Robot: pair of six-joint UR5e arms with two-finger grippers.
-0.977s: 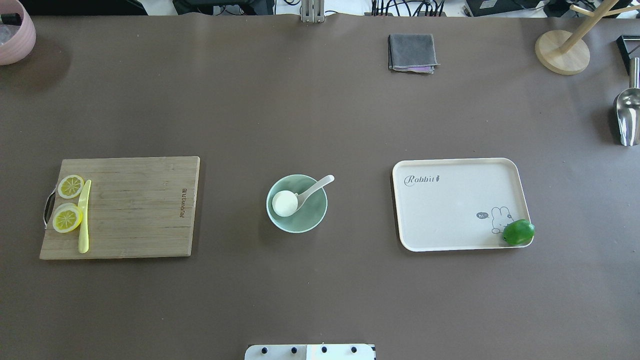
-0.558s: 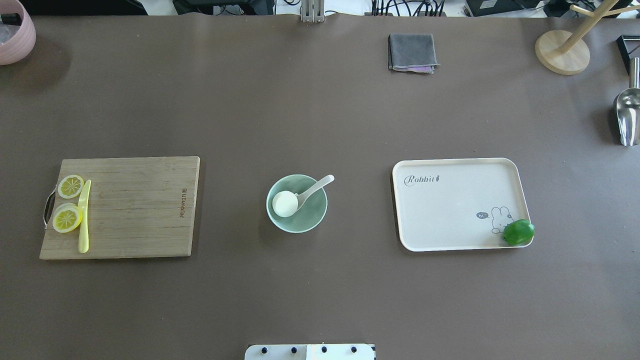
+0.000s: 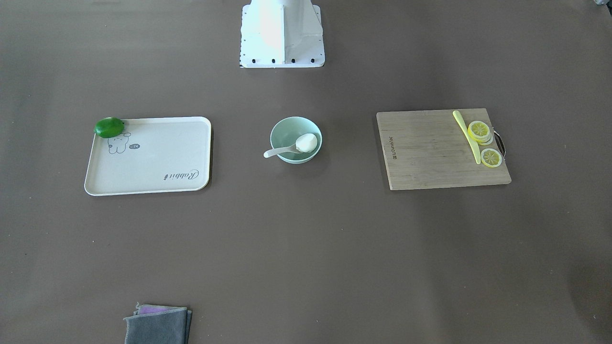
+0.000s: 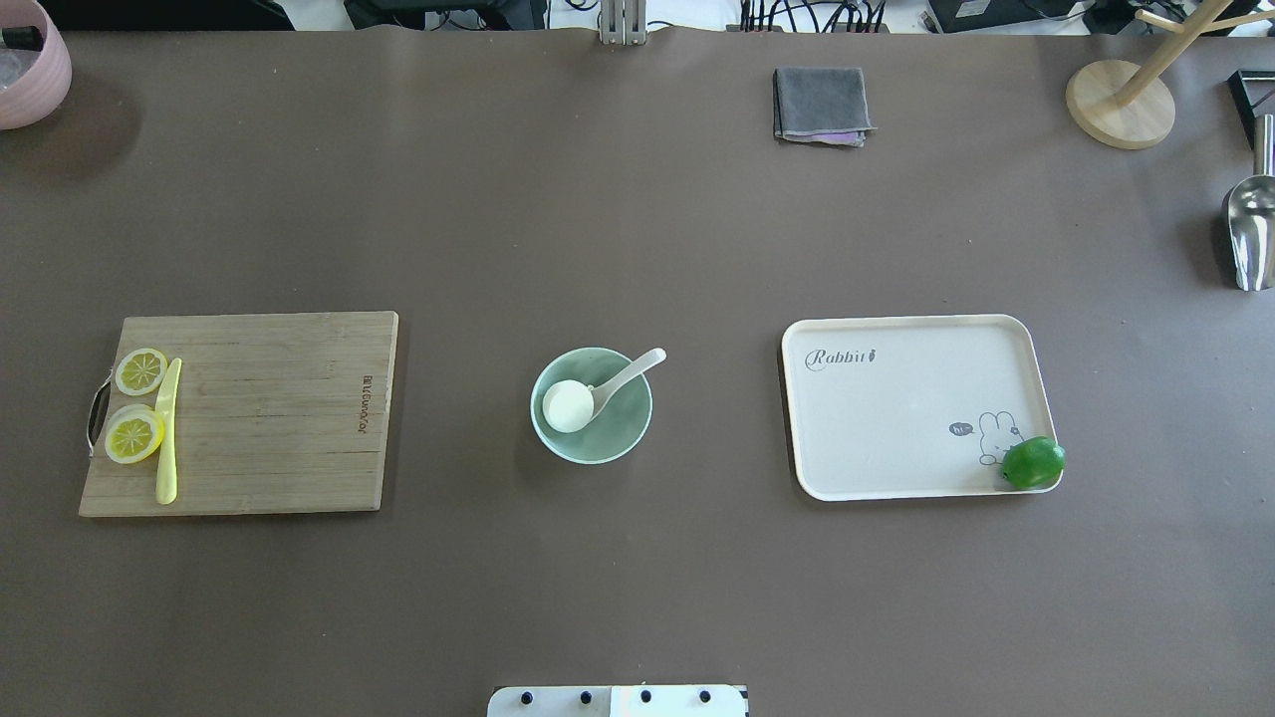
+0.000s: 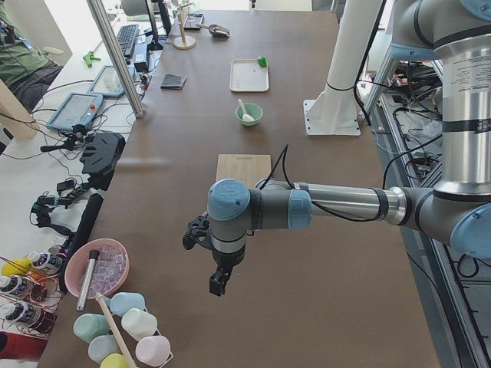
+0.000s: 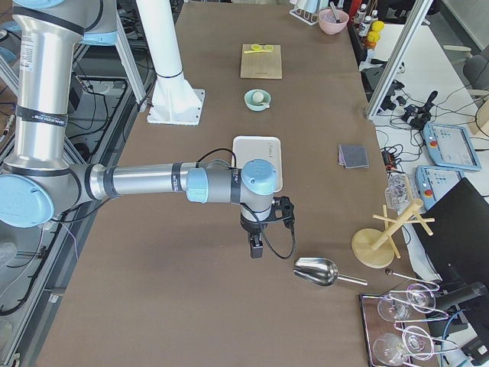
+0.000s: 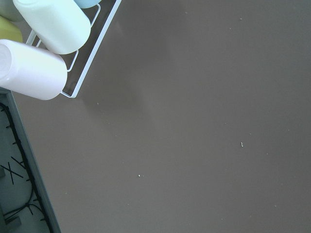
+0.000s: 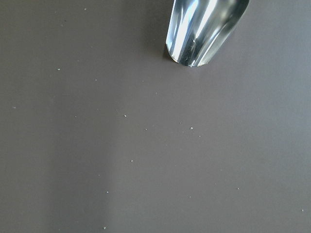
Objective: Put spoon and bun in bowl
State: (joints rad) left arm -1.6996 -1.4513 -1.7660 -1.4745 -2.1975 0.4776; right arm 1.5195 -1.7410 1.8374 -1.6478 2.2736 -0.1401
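Note:
The mint-green bowl (image 4: 626,423) stands at the table's middle, also in the front view (image 3: 286,128). The white bun (image 4: 567,406) lies inside it, on its left side. The white spoon (image 4: 634,370) rests in the bowl, its handle over the far right rim and its scoop end under the bun. In the front view the bun (image 3: 306,142) and the spoon (image 3: 276,153) show the same. My left gripper (image 5: 218,284) hangs far off at the table's left end. My right gripper (image 6: 256,249) hangs far off at the right end. I cannot tell whether either is open or shut.
A wooden cutting board (image 4: 269,418) holds lemon slices (image 4: 134,434) and a yellow knife (image 4: 167,432). A white tray (image 4: 896,418) has a green lime (image 4: 1033,463) on its corner. A grey cloth (image 4: 821,105), metal scoop (image 4: 1249,234), wooden stand (image 4: 1120,103) and pink bowl (image 4: 30,70) line the edges.

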